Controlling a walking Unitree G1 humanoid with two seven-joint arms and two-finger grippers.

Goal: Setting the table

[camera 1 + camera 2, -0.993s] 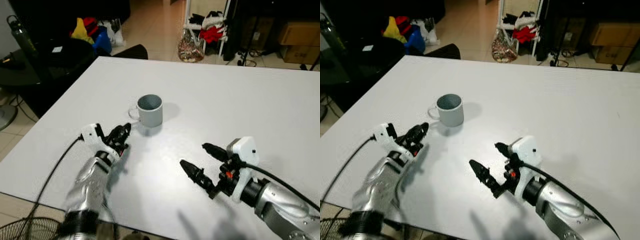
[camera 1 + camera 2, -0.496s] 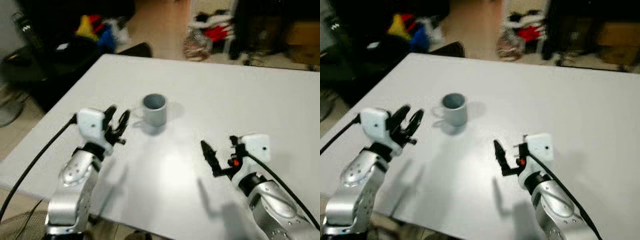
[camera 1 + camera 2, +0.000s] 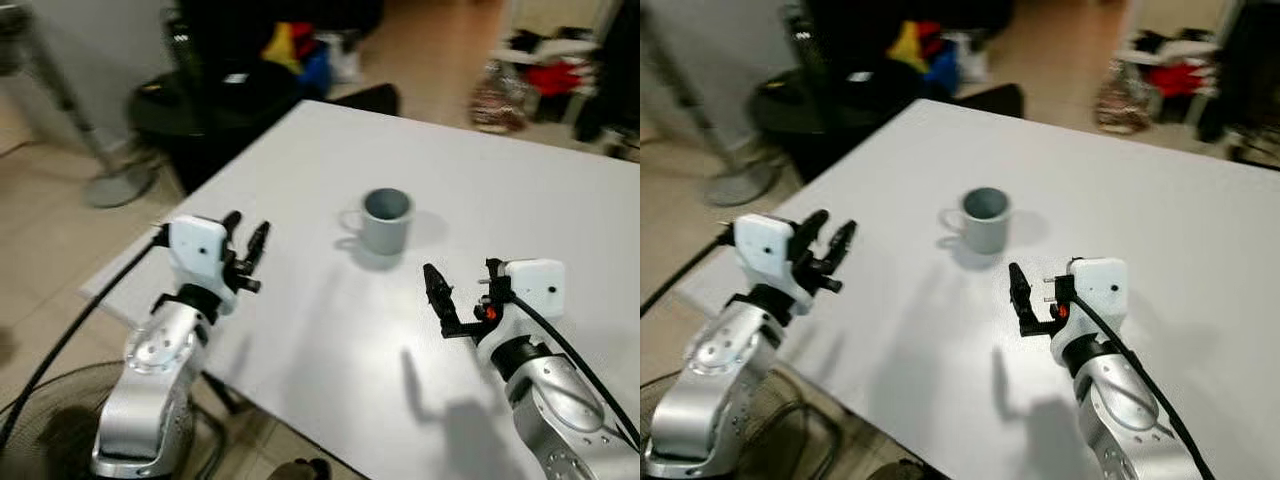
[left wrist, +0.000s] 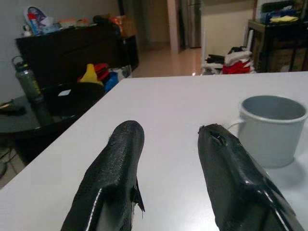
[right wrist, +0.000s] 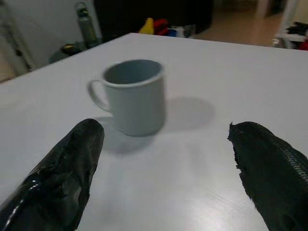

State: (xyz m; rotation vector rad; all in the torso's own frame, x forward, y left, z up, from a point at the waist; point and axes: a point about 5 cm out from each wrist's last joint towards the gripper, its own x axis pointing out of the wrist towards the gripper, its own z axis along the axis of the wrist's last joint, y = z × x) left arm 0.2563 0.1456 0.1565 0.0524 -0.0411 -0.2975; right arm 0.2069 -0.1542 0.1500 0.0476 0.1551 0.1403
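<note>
While the mug (image 3: 385, 219) sits upright on the table (image 3: 520, 200), the left gripper (image 3: 247, 243) at 8 o'clock and right gripper (image 3: 462, 290) at 5 o'clock gape open, holding nothing.

I see my right claw (image 5: 166, 178) spread wide above the white tabletop (image 5: 231, 72), gripping nothing. A grey mug (image 5: 132, 96) stands upright at about twelve o'clock ahead, its handle towards nine o'clock.

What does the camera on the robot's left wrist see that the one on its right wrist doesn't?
The left wrist view adds a dark sideboard with a round black side table before it, and red and white laundry across the room. The right wrist view shows more of the mug's handle and its shadow. Both share the grey mug, the white table, a water bottle and yellow and red clutter.
</note>
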